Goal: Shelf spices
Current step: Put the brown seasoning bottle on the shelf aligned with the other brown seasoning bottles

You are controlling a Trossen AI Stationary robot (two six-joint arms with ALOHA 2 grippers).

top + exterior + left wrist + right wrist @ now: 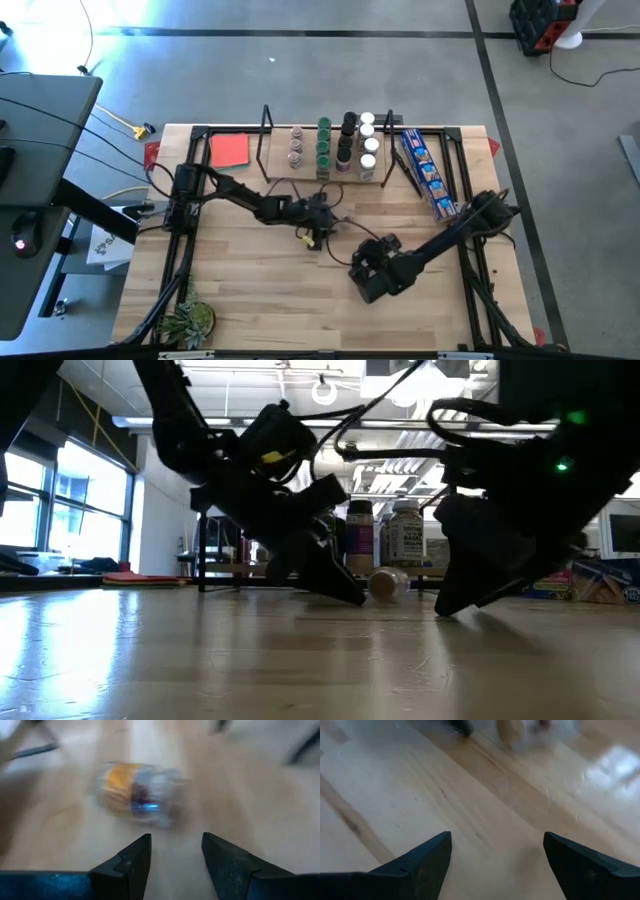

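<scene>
A clear spice jar (137,794) with a yellow-orange lid lies on its side on the bare table, blurred in the left wrist view. The low view shows this jar (388,582) between the two grippers. My left gripper (175,840) is open and slants down just short of the jar, touching nothing. In the high view my left gripper (318,228) is at mid-table in front of the shelf (275,165). Several jars (345,142) with green, black and white lids stand upright on the shelf. My right gripper (497,837) is open over bare wood, nearer the right.
A long blue snack packet (425,172) lies right of the shelf and a red card (229,150) lies left of it. A small plant (190,322) sits at the near left corner. Bare wood stretches along the near side of the table (270,310).
</scene>
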